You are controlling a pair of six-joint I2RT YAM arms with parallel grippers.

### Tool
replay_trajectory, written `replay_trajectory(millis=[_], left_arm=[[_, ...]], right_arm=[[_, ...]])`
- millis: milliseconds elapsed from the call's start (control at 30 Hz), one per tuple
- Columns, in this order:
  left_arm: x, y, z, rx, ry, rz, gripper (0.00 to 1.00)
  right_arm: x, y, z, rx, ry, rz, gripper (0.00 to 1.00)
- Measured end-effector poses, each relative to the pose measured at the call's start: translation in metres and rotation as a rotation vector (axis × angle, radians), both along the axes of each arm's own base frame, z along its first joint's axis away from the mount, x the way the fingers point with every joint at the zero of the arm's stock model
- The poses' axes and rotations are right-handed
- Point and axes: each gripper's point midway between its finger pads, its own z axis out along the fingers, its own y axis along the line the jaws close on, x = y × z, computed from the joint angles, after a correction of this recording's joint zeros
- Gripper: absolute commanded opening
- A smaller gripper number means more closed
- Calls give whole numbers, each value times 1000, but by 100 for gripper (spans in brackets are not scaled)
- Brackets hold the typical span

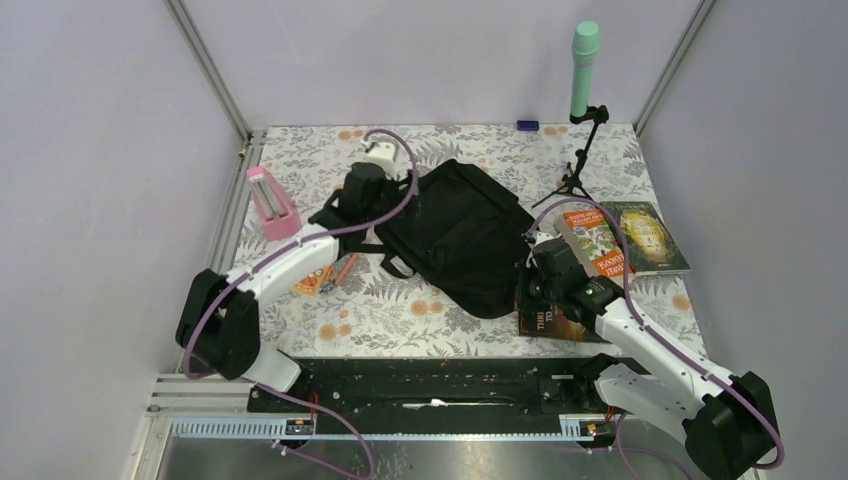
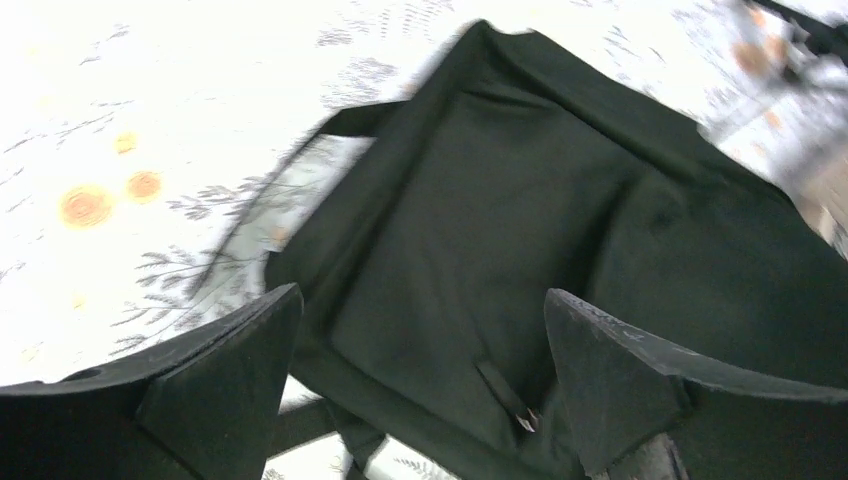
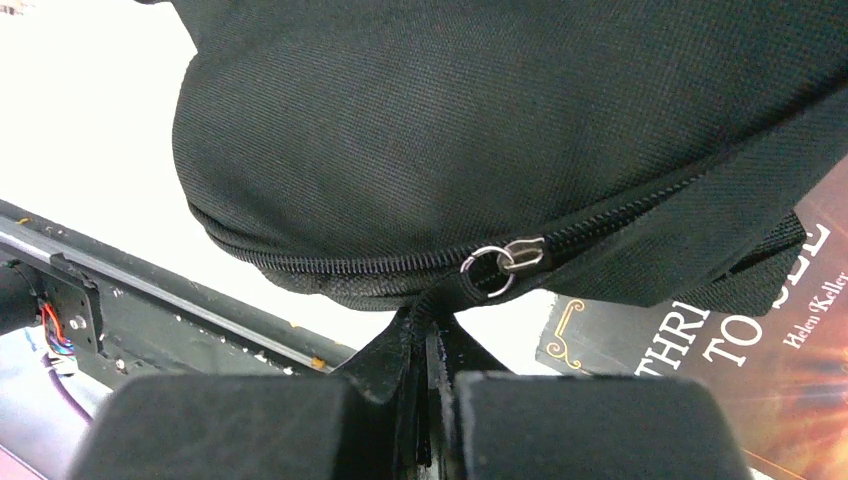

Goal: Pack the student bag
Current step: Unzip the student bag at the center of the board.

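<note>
Right wrist view: the right hand [image 3: 432, 385] is seen closed tight, its pads pressed together on a black pull tab [image 3: 425, 320] that hangs from the ring of the zip slider [image 3: 522, 254]. Only a thin sliver of the tab is pinched, so a slip is judged likely if the pull is made at an angle to the zip line. The ring could also be twisted instead of the slider being run along its teeth, which appear closed to either side.

In the left wrist view the left hand [image 2: 420, 310] is held wide open above the student bag [image 2: 520, 220], with nothing between its fingers. As no counter-hold is given, the whole soft bag may be dragged over the desk [image 1: 400, 310] rather than unzipped. The Helen Keller book [image 3: 740, 350], on which the bag's near corner rests, could be carried along or pushed off the desk's front edge. A long strap [image 1: 398, 266] lies close to the left arm and might be snagged.

The bag is laid flat in the middle of the desk, between the two arms. It is made of coarse black woven fabric, limp and sagging, and it is judged not yet filled. Two more books [image 1: 620, 238] are lying outside it to the right.
</note>
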Motion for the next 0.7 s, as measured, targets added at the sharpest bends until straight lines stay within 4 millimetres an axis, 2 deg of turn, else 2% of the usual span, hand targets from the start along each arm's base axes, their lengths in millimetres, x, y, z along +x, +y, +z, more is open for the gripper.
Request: replay_trajectory(millis=[100, 200, 333, 533, 700], left_arm=[[-40, -34, 7, 48, -79, -192, 94], [-95, -86, 11, -3, -134, -441, 94], [-140, -131, 3, -79, -132, -656, 94], [-178, -176, -16, -127, -96, -848, 94], [-184, -193, -42, -122, -32, -902, 93]], right_arm=[[3, 3, 0, 9, -4, -4, 0], [4, 4, 0, 10, -4, -5, 0], [5, 4, 0, 10, -5, -4, 0], [5, 4, 6, 23, -30, -6, 0], [5, 2, 16, 41, -67, -10, 0]])
